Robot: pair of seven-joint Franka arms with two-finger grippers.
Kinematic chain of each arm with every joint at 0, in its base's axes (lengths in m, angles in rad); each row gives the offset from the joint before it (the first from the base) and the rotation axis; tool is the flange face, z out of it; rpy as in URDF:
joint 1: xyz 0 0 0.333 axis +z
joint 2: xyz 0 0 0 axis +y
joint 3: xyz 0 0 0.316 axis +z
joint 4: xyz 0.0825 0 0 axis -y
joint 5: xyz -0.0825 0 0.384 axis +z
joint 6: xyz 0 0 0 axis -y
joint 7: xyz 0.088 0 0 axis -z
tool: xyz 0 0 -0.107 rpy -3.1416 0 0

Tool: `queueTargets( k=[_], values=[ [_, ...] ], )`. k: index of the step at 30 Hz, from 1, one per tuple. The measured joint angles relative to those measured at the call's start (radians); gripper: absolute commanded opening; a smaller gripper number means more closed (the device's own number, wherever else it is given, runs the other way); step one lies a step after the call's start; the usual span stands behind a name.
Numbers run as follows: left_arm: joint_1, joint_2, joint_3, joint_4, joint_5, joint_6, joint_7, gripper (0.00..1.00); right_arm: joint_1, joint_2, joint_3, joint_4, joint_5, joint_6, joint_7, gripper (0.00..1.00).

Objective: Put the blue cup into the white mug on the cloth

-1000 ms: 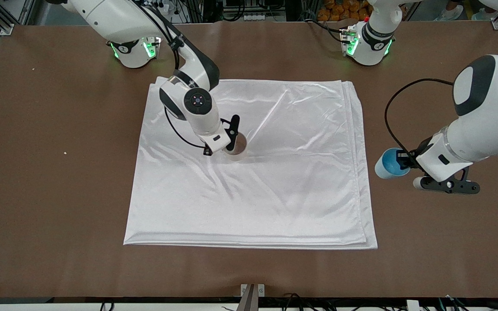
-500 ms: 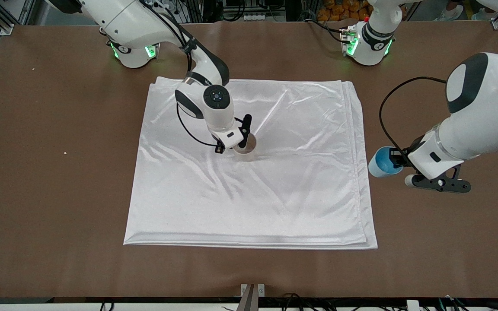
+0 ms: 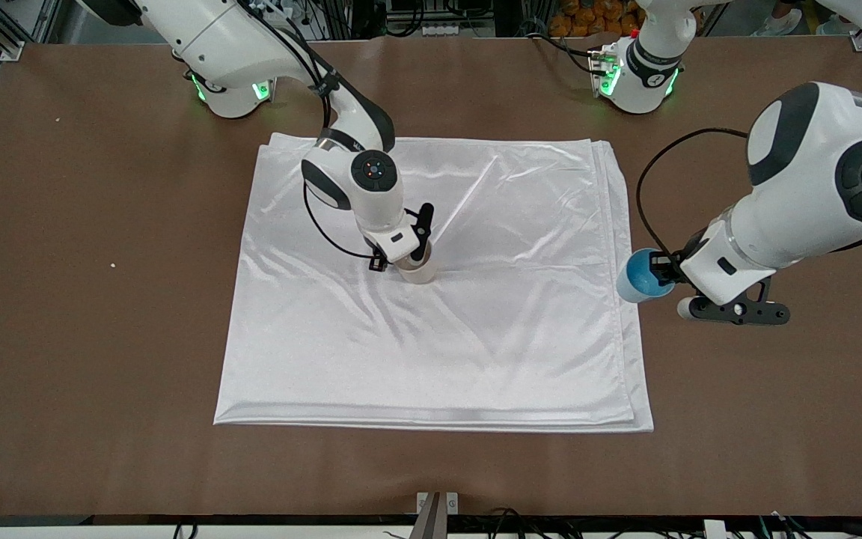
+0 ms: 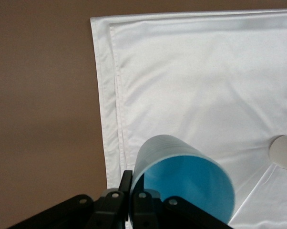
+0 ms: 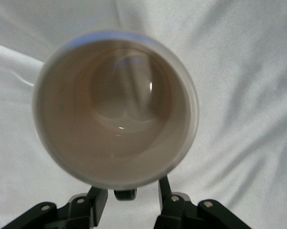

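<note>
The brown table carries the cloth, a shiny white sheet folded in layers and creased with wrinkles, spread flat across its middle.

Starting at the right arm's end, the right arm reaches from its base down onto the cloth. The right gripper sits low against the white mug, which stands upright on the cloth, roughly at the middle of the sheet and a little toward the robots' bases. In the right wrist view the mug's round mouth and pale inside fill the picture. Its small black handle sits between the two fingers, and a gap shows on either side of it. The jaws are spread and flank the handle without squeezing it.

Toward the left arm's end, the left arm bends down from its base. The left gripper hangs in the air over the cloth's layered edge at that end of the table. Its fingers are pressed together on the wall of the blue cup, pinching it at the rim, one finger outside and one inside. The cup is tipped on its side and sticks out from the fingertips toward the mug. It is off the table and well apart from the mug.
</note>
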Motion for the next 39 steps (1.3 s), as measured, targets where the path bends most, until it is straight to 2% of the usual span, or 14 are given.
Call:
queueTargets(
  k=[1,9,14,23,32,39],
  values=[
    [-0.001,0.0,-0.004,0.0,0.0,0.0,-0.008,0.0,0.0,0.0,-0.001,0.001,0.0,0.0,0.0,1.0],
    [-0.021,0.0,-0.016,0.0,0.0,0.0,-0.068,0.0,-0.011,-0.011,-0.005,0.02,-0.006,-0.004,-0.009,1.0],
    [-0.064,0.0,-0.022,0.0,-0.026,0.0,-0.202,0.0,-0.041,-0.055,-0.006,0.037,-0.008,-0.063,-0.038,1.0],
    [-0.125,0.001,-0.085,0.0,-0.039,0.0,-0.341,0.0,-0.072,-0.182,-0.005,0.043,-0.006,-0.173,-0.046,1.0],
    [-0.269,0.027,-0.089,-0.004,-0.017,0.066,-0.452,0.0,-0.087,-0.343,-0.004,0.046,-0.003,-0.277,-0.046,1.0],
    [-0.355,0.093,-0.087,-0.007,0.0,0.188,-0.532,0.0,-0.129,-0.467,-0.005,0.047,0.077,-0.35,-0.046,1.0]
  ],
)
